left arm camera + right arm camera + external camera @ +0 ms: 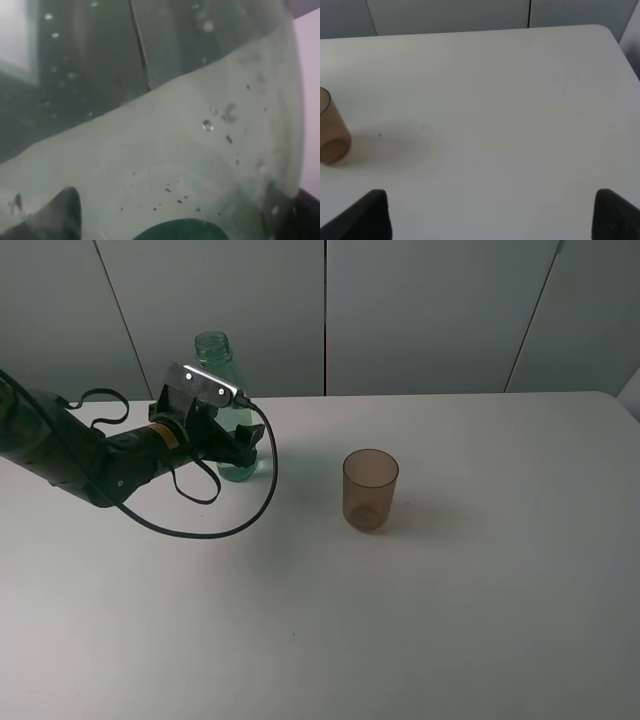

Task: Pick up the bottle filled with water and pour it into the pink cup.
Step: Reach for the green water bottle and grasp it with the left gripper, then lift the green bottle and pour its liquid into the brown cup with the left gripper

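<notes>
step: grasp bottle (214, 352) | left pincer (237, 445): spread wide astride it, not visibly squeezing | advice: close gently (no cap, spills), keep upright till cup (370, 490)

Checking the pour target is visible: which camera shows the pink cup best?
The exterior high view: the pink cup stands whole and upright on the table. The right wrist view catches the pink cup only at the frame's edge, partly cut off. The left wrist view shows none of it; the bottle fills that picture.
</notes>
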Robot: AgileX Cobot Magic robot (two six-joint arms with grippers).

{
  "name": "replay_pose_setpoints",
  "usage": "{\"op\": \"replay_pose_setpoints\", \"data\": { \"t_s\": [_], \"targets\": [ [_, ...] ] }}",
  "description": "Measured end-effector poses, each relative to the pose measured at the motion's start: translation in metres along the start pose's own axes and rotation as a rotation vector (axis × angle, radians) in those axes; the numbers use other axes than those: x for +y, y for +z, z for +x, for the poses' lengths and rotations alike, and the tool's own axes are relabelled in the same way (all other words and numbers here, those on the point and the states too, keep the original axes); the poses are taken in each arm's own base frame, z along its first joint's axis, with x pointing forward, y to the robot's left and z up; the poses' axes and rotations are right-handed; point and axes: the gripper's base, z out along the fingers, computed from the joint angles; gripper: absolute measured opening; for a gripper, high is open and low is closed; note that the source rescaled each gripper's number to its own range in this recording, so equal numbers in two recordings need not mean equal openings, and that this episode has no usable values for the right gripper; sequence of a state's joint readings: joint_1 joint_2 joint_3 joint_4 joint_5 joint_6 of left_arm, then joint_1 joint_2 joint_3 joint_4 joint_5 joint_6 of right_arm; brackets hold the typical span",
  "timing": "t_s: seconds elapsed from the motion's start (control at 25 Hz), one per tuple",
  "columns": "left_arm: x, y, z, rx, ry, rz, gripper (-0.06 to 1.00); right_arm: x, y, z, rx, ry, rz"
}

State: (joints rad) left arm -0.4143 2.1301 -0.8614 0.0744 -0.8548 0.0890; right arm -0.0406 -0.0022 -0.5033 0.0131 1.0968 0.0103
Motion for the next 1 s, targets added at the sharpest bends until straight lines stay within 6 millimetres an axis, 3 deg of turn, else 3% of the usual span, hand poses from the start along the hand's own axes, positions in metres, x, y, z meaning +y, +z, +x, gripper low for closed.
{"op": "replay_pose_setpoints", "data": {
  "t_s": [0.56,0.6,0.64,0.68,0.72,1.0],
  "targets": [
    [-0.0003,0.0,0.0,0.0,0.008,0.003,0.92,0.0,0.0,0.0,0.0,0.0,0.0],
    [-0.0003,0.0,0.0,0.0,0.019,0.003,0.83,0.0,0.0,0.0,0.0,0.0,0.0],
    [-0.0003,0.0,0.0,0.0,0.036,0.003,0.54,0.0,0.0,0.0,0.0,0.0,0.0],
    [-0.0003,0.0,0.0,0.0,0.056,0.003,0.14,0.0,0.0,0.0,0.0,0.0,0.0],
    [-0.0004,0.0,0.0005,0.005,0.081,0.005,0.0,0.0,0.0,0.0,0.0,0.0,0.0],
    [-0.0024,0.0,0.0002,0.0,0.143,0.027,0.0,0.0,0.0,0.0,0.0,0.0,0.0]
  ]
}}
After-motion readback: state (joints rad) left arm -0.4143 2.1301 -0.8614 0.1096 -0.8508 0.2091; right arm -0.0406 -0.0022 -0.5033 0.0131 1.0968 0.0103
